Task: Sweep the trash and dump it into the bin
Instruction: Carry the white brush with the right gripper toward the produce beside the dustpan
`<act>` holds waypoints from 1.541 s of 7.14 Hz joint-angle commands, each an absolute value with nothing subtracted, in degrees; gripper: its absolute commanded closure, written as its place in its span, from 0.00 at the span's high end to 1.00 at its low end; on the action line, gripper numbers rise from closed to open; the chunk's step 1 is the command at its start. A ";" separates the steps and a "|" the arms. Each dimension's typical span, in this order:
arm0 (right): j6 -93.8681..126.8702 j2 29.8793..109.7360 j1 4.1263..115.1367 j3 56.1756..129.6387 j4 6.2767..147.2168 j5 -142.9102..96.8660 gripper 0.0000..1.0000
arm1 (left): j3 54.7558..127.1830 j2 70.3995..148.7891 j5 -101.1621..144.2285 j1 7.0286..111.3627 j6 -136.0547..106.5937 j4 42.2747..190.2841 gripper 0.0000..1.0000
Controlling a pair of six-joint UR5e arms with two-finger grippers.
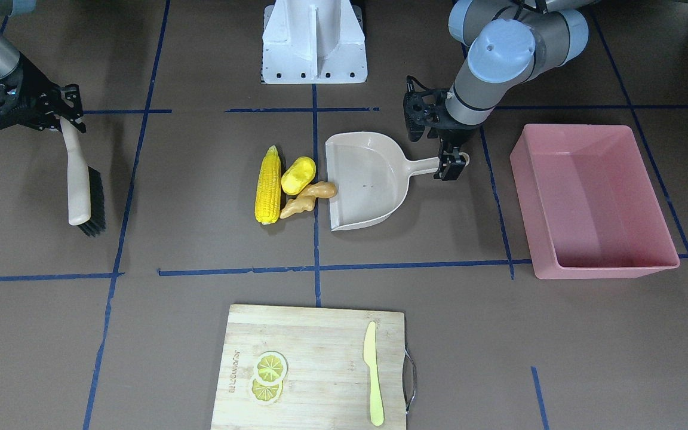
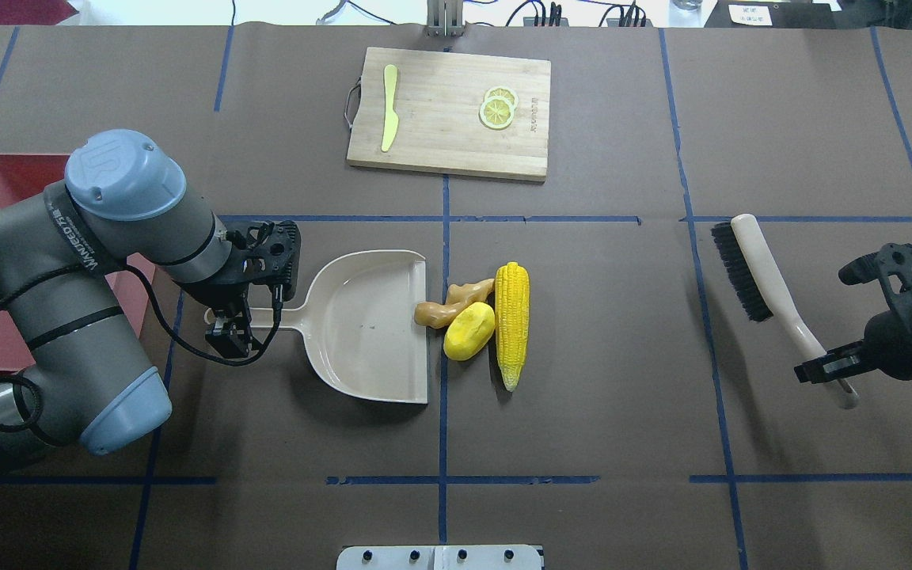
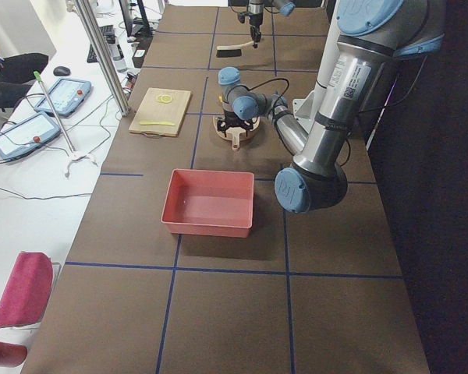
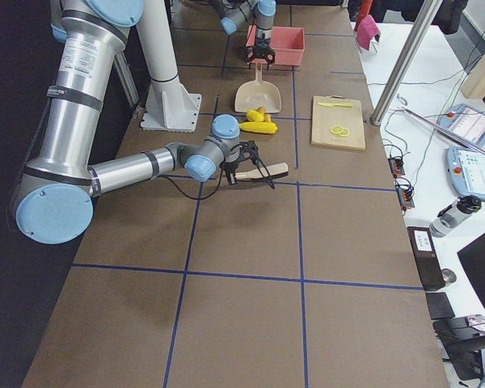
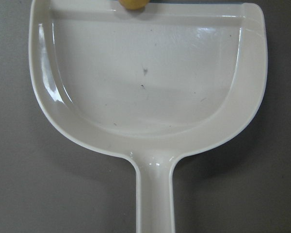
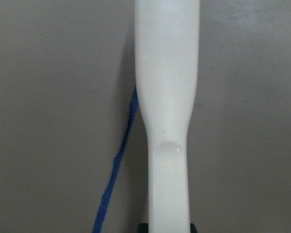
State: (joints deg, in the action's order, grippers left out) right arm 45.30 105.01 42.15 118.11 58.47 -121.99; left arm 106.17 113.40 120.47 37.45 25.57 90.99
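Observation:
The corn cob [image 2: 512,323], the potato-like lump [image 2: 469,331] and the ginger root [image 2: 448,305] lie bunched together at the open mouth of the beige dustpan [image 2: 361,332]. The ginger's tip touches the pan's lip [image 5: 133,3]. My left gripper [image 2: 230,321] is open above the end of the dustpan handle [image 1: 421,165], and the pan lies flat on the table. My right gripper [image 2: 828,368] is shut on the handle of the brush [image 2: 749,269], far to the right of the trash. The pink bin [image 1: 589,197] stands empty beyond the dustpan, on my left side.
A wooden cutting board [image 2: 448,111] with lemon slices [image 2: 497,109] and a pale knife [image 2: 389,119] lies at the far middle of the table. The robot's white base [image 1: 314,42] stands at the near edge. My left arm hides part of the bin in the overhead view.

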 commanded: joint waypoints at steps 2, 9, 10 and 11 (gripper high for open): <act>53.34 100.38 36.04 118.56 59.06 -119.44 0.00 | 105.64 113.20 118.84 37.09 25.23 90.97 0.98; 63.79 89.66 29.19 118.83 67.06 -116.19 0.02 | 103.45 112.76 118.74 36.04 25.93 91.05 0.57; 64.07 89.21 28.40 118.57 67.23 -116.63 0.01 | 103.53 112.76 118.65 36.12 25.93 90.97 0.40; 64.07 87.56 28.30 118.83 69.93 -116.98 0.01 | 103.80 112.94 118.57 36.21 25.93 90.97 0.22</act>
State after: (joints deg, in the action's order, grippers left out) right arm 63.63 89.21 28.88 118.73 67.77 -116.61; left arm 103.58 112.84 118.67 36.13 25.90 91.00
